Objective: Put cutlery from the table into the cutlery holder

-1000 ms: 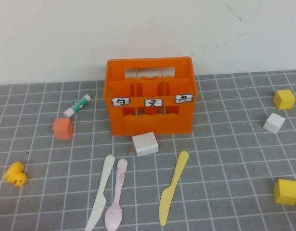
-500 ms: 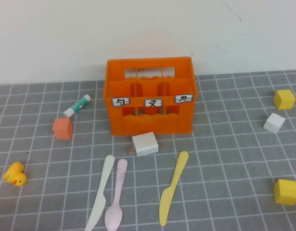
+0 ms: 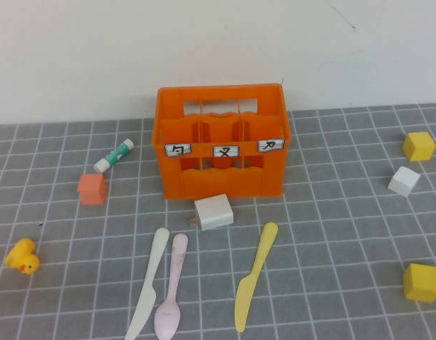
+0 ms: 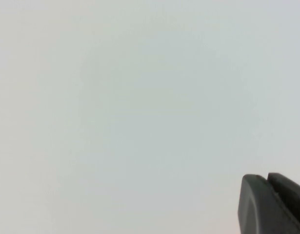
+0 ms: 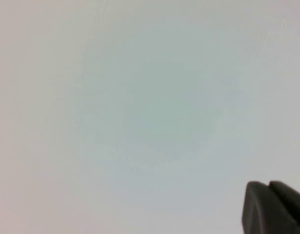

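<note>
Three slim plastic pieces are laid on the grey gridded table (image 3: 345, 212) before the orange slotted cutlery holder (image 3: 221, 142): a cream-white knife (image 3: 149, 282), a pale pink spoon (image 3: 171, 287) and a yellow knife (image 3: 254, 275). Only a dark part of the left gripper (image 4: 271, 204) and right gripper (image 5: 272, 207) is seen against blank background; neither grip can be told.

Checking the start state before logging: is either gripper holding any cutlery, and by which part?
Nothing is held. The cream-white knife, pale pink spoon and yellow knife all lie on the table; neither gripper appears above it.
</note>
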### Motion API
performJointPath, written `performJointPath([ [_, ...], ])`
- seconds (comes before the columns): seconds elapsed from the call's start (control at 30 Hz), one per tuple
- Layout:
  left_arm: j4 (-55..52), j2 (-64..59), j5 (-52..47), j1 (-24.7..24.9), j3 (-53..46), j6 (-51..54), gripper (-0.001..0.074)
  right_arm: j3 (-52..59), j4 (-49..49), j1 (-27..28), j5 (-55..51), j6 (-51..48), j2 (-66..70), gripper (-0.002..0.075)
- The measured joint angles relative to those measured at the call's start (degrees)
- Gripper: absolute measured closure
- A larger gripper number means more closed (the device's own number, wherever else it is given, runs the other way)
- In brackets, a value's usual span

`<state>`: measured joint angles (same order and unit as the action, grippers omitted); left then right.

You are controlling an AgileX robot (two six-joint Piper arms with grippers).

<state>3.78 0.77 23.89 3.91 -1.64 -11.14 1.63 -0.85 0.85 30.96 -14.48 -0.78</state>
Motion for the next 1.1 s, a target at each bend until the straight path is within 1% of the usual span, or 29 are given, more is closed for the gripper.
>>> performJointPath([
  [0.1,0.0,0.0,4.56,0.0,0.0,0.0,0.0736,0.0,0.1,0.0,7.74,0.22,0.0,0.0729],
  [0.17,0.0,0.0,6.13,0.0,0.0,0.0,0.0736,0.0,0.23,0.0,10.71,1.65,0.0,0.0729],
  [0.27,0.33,0.0,7.77,0.0,0.0,0.0,0.0736,0.0,0.23,0.0,12.08,7.71,0.0,0.0729],
  [0.33,0.42,0.0,9.09,0.0,0.0,-0.46,0.0736,0.0,-0.16,0.0,12.34,9.86,0.0,0.0729],
  [0.43,0.42,0.09,9.79,0.0,0.0,-1.05,0.0736,0.0,-1.72,0.0,13.93,7.77,0.0,0.0729],
  [0.53,0.42,0.09,4.59,0.0,2.93,-1.17,0.0736,-0.82,-3.17,0.0,13.24,4.79,0.0,0.0729],
  [0.57,0.42,0.09,1.99,0.0,5.06,-1.17,0.0736,-2.27,-3.49,0.0,11.09,4.43,0.0,0.0729],
  [0.63,0.42,0.09,-2.78,0.0,9.7,-1.17,0.0736,-7.07,-4.54,0.0,2.46,4.03,0.0,0.0729],
  [0.73,-0.71,0.09,-10.45,0.0,17.4,-1.17,0.0736,-14.99,-6.08,0.0,-13.6,4.03,0.14,0.0729],
  [0.87,-1.21,-2.33,-21.3,0.0,25.91,-1.17,0.0736,-23.1,-6.25,0.0,-29.14,4.66,4.73,0.0729],
  [1.0,-1.08,-8.93,-35.07,0.0,29.48,-1.17,0.0736,-26.92,-5.16,0.0,-43.0,5.52,11.92,0.0729],
  [1.1,2.52,-14.39,-44.22,0.0,29.63,-1.17,0.0736,-27.31,-3.24,0.0,-51.91,5.76,16.52,0.0729],
])
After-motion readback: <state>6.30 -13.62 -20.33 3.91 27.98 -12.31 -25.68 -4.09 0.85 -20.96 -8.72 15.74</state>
